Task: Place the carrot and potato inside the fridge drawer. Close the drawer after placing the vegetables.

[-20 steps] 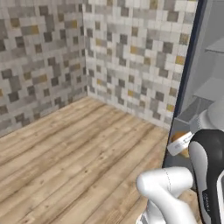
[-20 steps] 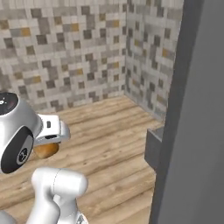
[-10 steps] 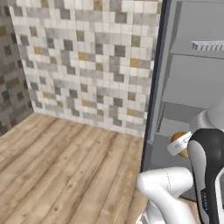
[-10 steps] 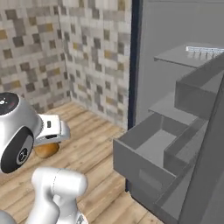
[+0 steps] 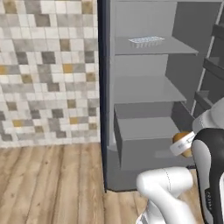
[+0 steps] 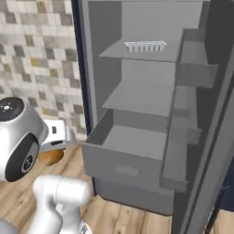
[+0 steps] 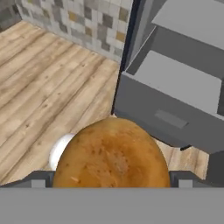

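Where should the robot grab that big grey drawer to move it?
Probably at the small rectangular dent in the middle of the fridge drawer, on its flat front, coming straight at it from the room side. The rest of the front is smooth, and holding the middle should keep the wide box from twisting. Right now the tool is full: it holds the potato.

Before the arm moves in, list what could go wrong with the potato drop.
1. The potato fills the gripper, whose jaws stand at full spread, so the hold may be shallow; a quick swing could shake it loose onto the floor.
2. The drawer is open, but the shelf hangs just above it, so a high approach could knock the hand against it.
3. The carrot is nowhere to be seen, so closing straight afterwards may leave the job half done.
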Available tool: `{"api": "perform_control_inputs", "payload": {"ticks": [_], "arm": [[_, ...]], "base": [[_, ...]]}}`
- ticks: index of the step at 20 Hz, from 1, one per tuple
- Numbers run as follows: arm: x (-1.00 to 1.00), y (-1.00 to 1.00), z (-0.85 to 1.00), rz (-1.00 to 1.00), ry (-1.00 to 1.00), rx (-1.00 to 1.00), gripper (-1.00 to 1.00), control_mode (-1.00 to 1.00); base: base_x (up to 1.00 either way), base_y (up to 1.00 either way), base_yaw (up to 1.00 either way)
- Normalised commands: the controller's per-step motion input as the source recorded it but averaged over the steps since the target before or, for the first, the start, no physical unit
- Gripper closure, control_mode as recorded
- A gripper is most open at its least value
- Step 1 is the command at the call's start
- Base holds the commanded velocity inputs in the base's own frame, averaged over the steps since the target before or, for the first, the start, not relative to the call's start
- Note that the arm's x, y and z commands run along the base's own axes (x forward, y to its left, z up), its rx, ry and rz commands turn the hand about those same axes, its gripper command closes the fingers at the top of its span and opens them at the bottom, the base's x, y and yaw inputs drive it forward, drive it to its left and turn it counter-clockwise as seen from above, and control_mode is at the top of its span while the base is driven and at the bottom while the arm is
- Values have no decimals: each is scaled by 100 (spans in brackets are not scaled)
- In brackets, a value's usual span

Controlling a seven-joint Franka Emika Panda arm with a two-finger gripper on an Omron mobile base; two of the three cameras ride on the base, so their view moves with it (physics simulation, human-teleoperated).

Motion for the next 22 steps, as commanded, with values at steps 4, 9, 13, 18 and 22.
{"api": "perform_control_inputs", "payload": {"ticks": [4,9,13,18,22], "arm": [[0,0,0,0,0,0,100,100],[0,0,0,0,0,0,100,100],[0,0,0,0,0,0,100,100],[0,0,0,0,0,0,100,100],[0,0,0,0,0,0,100,100]], "base": [[46,84,-71],[72,44,-60],[74,33,-44],[-14,27,-29],[-15,49,-25]]}}
